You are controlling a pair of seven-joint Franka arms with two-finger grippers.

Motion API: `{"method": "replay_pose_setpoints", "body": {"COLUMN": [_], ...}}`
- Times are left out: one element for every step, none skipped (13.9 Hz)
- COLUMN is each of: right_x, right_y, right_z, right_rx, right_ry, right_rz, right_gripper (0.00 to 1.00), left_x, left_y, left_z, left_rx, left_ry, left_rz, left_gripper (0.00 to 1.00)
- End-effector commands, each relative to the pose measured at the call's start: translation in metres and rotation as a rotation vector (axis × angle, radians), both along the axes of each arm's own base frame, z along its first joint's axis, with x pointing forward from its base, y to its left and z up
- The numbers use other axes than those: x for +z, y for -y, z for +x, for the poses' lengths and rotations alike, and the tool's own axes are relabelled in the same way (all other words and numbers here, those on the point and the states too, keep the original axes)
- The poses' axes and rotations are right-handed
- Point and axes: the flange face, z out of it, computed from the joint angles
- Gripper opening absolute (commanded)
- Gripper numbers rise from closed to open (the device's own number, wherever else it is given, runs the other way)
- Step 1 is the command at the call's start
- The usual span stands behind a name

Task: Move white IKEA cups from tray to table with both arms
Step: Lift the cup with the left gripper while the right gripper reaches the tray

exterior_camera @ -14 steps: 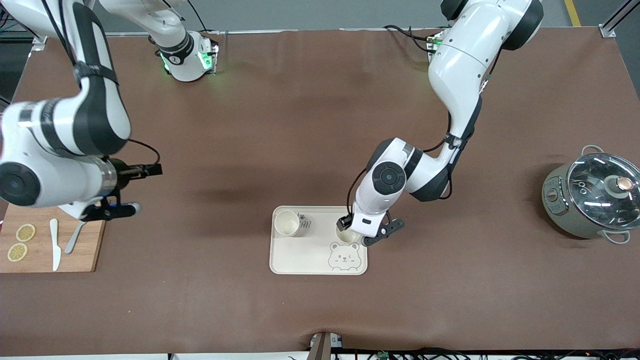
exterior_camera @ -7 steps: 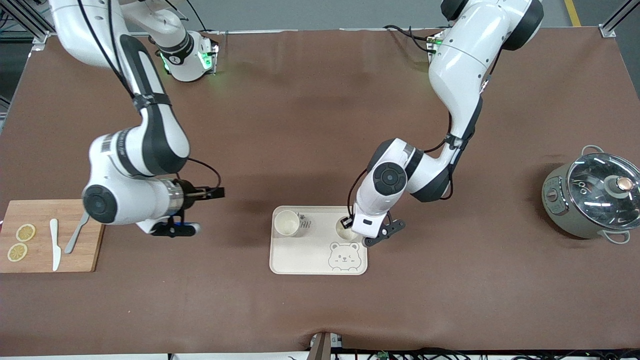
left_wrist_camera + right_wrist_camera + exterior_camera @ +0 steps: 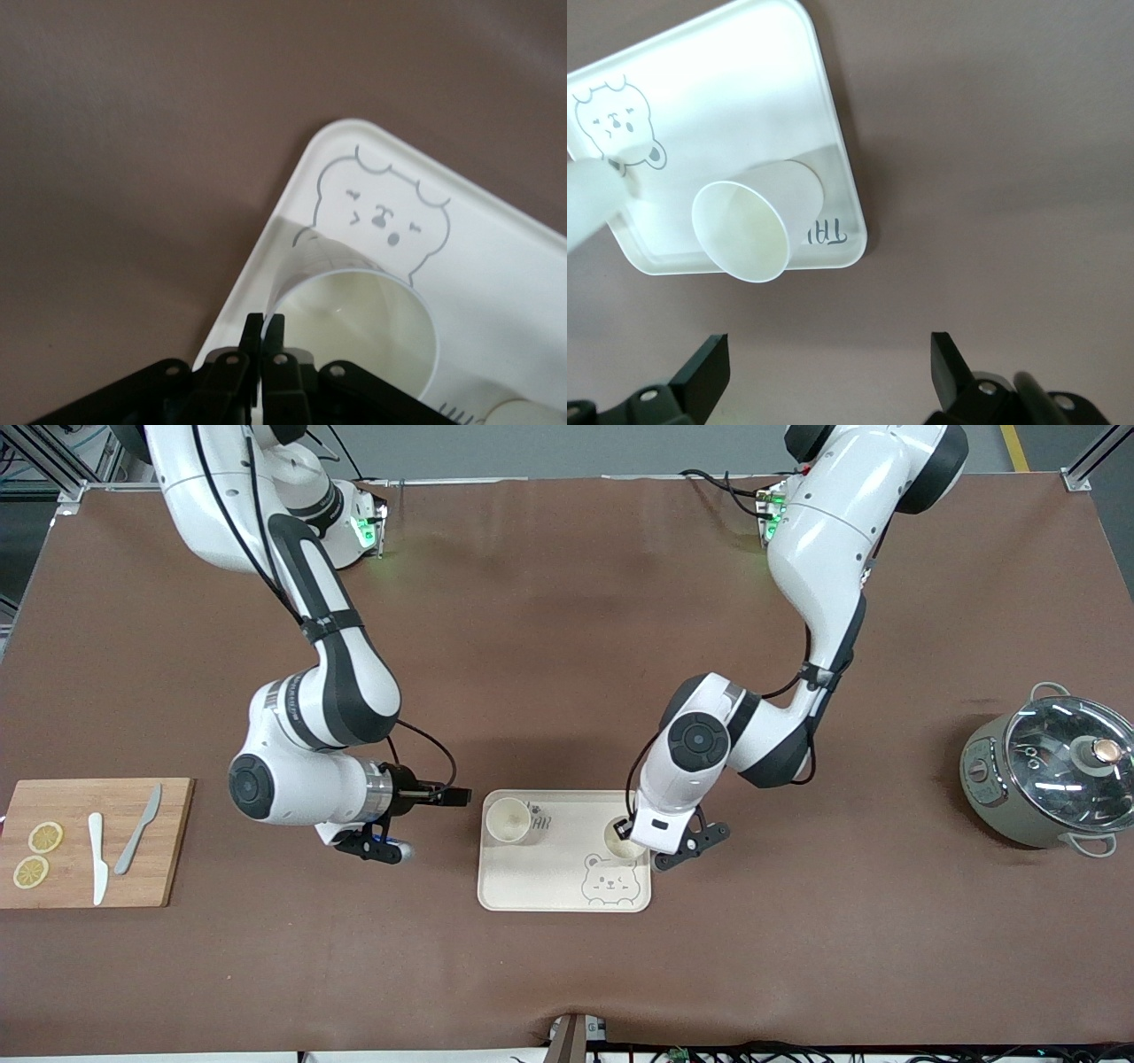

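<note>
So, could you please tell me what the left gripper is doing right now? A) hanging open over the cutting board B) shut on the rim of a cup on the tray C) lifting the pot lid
B: the left gripper pinches the cup's rim on the tray.

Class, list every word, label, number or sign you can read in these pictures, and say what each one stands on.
Small stylised lettering on the bear tray, beside the cup: not legible.
Markings on the grey-green pot's front panel: too small to read.
Labels on the arm bases: too small to read.
</note>
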Motion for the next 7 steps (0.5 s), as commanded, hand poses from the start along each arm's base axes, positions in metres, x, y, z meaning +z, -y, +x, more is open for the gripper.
{"method": "replay_pose_setpoints", "body": {"right_x": [-0.015,-0.021,-0.029,-0.037,-0.050,-0.056,-0.060], "right_y": [-0.019,-0.027,-0.034,-0.049,-0.060,-0.060,-0.060], "right_z": [0.004,0.005,0.010,0.010,0.009,0.009,0.009], "right_rx": [-0.049,-0.064,-0.123,-0.164,-0.171,-0.174,-0.168], "right_ry": [0.031,0.062,0.102,0.155,0.196,0.214,0.216], "right_rz": [0.002,-0.002,0.012,0.030,0.025,0.014,0.007], "right_gripper": [1.00,1.00,1.00,1.00,1.00,1.00,1.00], "left_x": [0.043,0.059,0.072,0.085,0.092,0.103,0.112], "left_y": [-0.043,-0.056,-0.060,-0.064,-0.076,-0.096,-0.111], "left_z": [0.020,0.025,0.024,0.021,0.021,0.024,0.026], "left_rx": [-0.040,-0.049,-0.048,-0.048,-0.062,-0.109,-0.142], "left_ry": [0.033,0.037,0.031,0.022,-0.004,-0.018,-0.027], "left_rz": [0.026,0.033,0.039,0.050,0.077,0.111,0.127], "left_gripper": [0.00,0.00,0.00,0.00,0.00,0.00,0.00]}}
